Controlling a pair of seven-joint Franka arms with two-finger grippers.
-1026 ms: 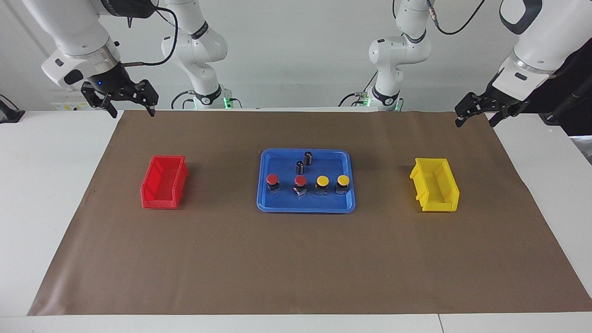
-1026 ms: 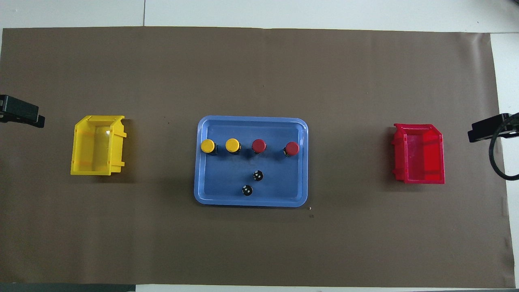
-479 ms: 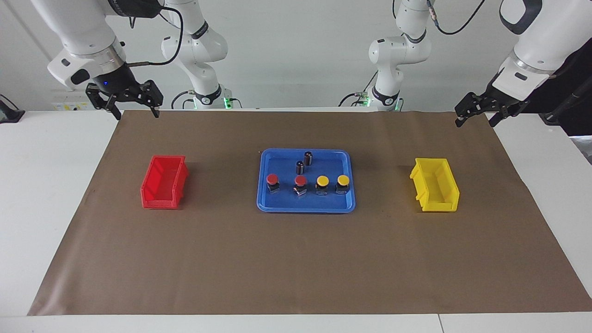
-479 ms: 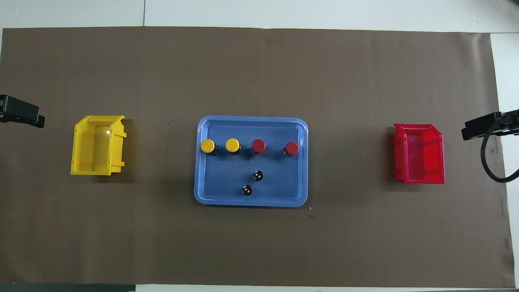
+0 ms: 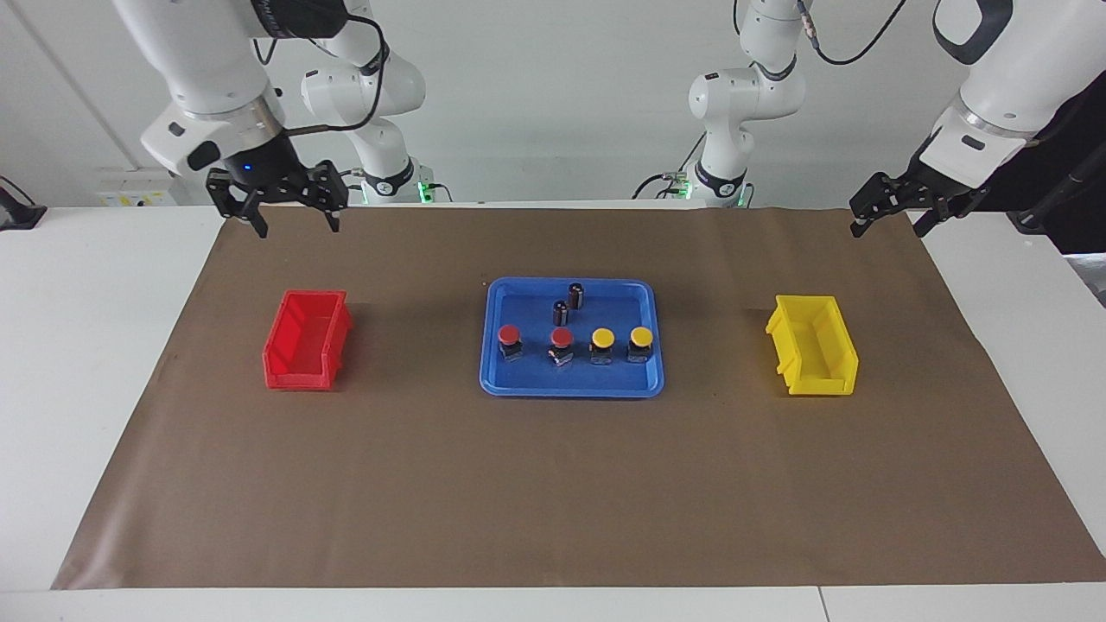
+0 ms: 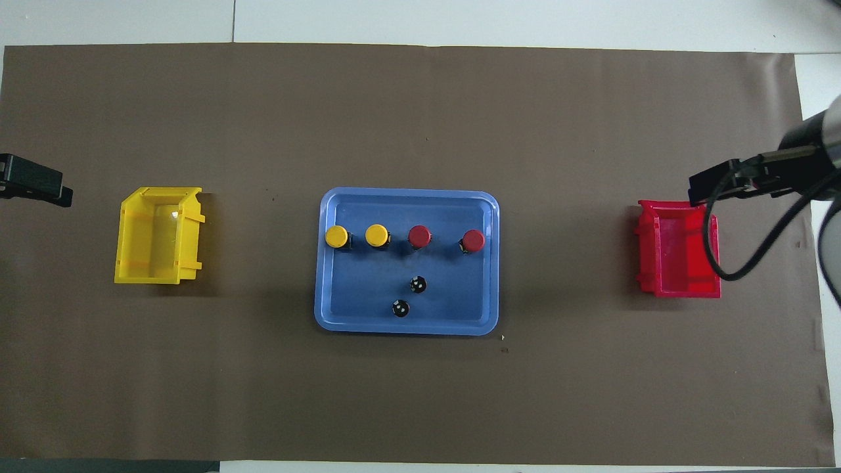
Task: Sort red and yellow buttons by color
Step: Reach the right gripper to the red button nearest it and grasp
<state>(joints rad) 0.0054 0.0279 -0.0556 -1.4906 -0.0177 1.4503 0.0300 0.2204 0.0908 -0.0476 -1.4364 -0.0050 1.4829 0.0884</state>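
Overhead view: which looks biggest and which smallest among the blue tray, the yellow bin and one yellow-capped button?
1. Blue plastic tray, clearly largest.
2. Yellow plastic bin, middle.
3. Round yellow-capped push-button, smallest; it stands in the tray.

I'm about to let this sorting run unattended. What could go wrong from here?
1. The two yellow-capped push-buttons stand with only a small gap between them in the blue plastic tray, so fingers closing on one may knock the other.
2. Two dark cylinders stand just nearer the robots than the red-capped push-buttons; the open right gripper, up over the mat near the red plastic bin, might clip them. The left gripper waits.
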